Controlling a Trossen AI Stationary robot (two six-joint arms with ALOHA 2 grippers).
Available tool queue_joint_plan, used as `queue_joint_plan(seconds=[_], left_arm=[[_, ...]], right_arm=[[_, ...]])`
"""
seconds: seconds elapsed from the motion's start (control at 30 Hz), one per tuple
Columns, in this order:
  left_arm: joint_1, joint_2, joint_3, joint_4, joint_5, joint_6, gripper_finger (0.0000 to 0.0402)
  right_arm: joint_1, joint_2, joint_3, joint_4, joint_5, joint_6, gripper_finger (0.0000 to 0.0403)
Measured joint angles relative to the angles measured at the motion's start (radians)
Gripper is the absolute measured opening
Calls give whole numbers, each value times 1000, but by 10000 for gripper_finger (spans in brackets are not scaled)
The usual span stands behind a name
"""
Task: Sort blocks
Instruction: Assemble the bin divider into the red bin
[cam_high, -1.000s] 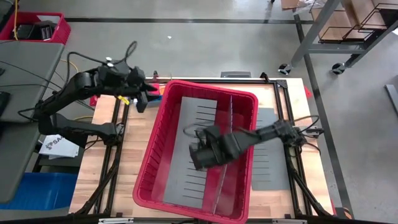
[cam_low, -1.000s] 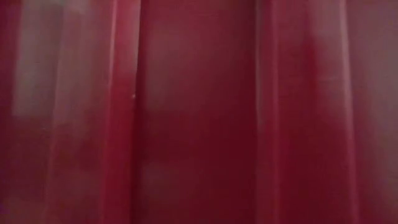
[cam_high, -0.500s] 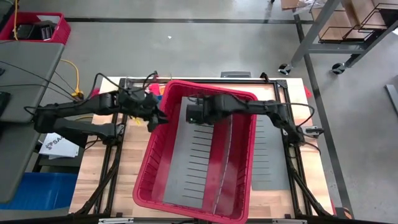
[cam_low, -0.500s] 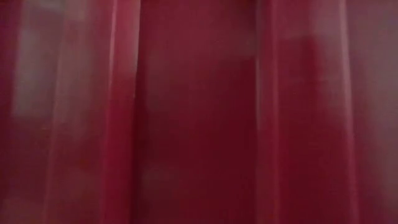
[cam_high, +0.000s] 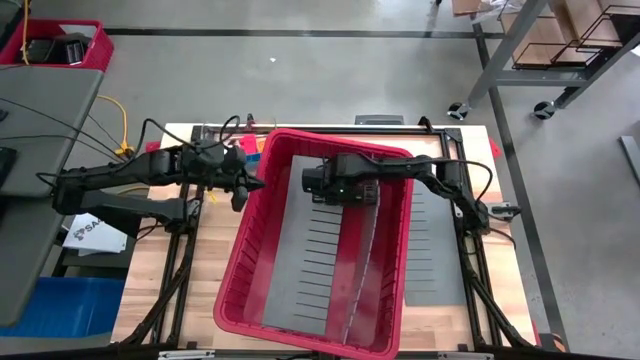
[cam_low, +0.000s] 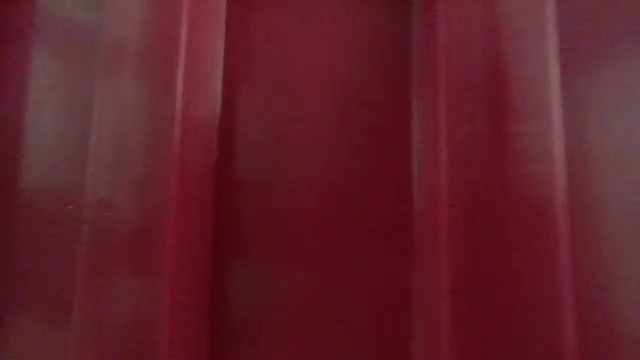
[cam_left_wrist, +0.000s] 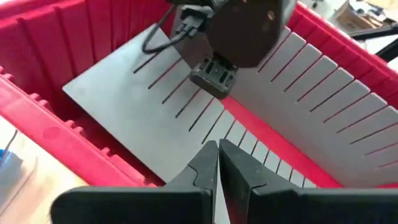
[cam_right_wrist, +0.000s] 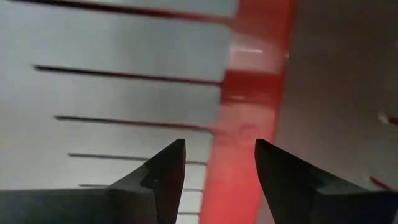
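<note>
Grey concrete floor (cam_high: 300, 80) surrounds a pale wooden counter (cam_high: 205, 290), seen from above. A large red bin (cam_high: 238, 262) sits at a slant across the middle of the counter, and it fills the low view with a blurred red surface. Flat grey slotted sheets (cam_high: 300, 270) line the inside of the bin. One more grey sheet (cam_high: 437, 250) lies on the counter just right of the bin.

From the left of the frame, the left arm stretches to the bin's upper left rim. The left hand (cam_high: 250, 186) is at that rim with its fingers (cam_left_wrist: 205, 168) pressed together and nothing between them. Its wrist view shows the tips pointing over the red wall at a grey sheet inside.

The right arm comes from the right of the frame into the upper part of the bin. The right hand (cam_high: 309, 181) hangs there over the sheets. Its fingers (cam_right_wrist: 168, 168) stand apart and hold nothing, above a red strip of bin floor between two grey sheets.

The blocks (cam_high: 250, 146) show only as a few small coloured specks on the counter, just outside the bin's upper left corner and behind the left arm. They are too small to count.

A red crate (cam_high: 88, 48) sits on the floor in the upper left corner, and a metal rack (cam_high: 520, 55) in the upper right.
</note>
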Motion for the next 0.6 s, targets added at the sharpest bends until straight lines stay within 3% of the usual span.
queue_joint_plan(seconds=[0.3, 0.43, 0.6], left_arm=[[-14, -20, 0, 13, -51, -22, 1], [-14, -32, 0, 13, -51, -31, 1], [-14, -48, 0, 7, -55, -38, 0]], right_arm=[[-32, -2, -95, 188, 21, -98, 183], [-34, -1, -144, 254, -31, -160, 183], [-20, 0, -127, 112, -36, -205, 183]])
